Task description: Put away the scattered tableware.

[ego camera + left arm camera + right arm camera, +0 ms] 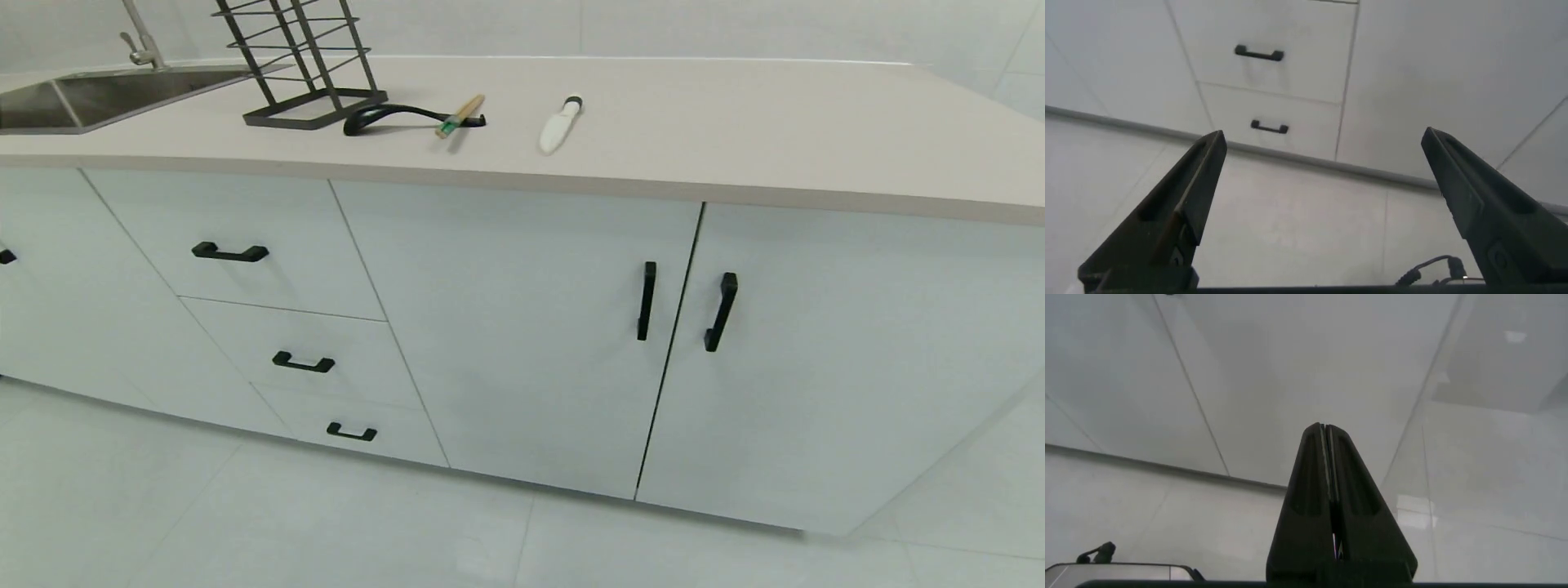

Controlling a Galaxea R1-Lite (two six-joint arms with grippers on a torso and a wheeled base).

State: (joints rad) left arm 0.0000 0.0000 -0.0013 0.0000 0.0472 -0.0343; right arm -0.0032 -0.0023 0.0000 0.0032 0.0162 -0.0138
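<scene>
Head view: tableware lay on the counter, upper centre of frame. Black ladle sat w/ its bowl just beside the wire rack, handle running right. Wooden chopsticks lay across the handle's end, touching it. White utensil w/ black tip lay to their right, apart. Sink at upper left. Drawers below, all closed.

Left gripper had its fingers spread wide, nothing between them, facing the floor and lower drawers. Right gripper had its fingers pressed together, holding nothing, facing a cabinet front and the floor.
</scene>
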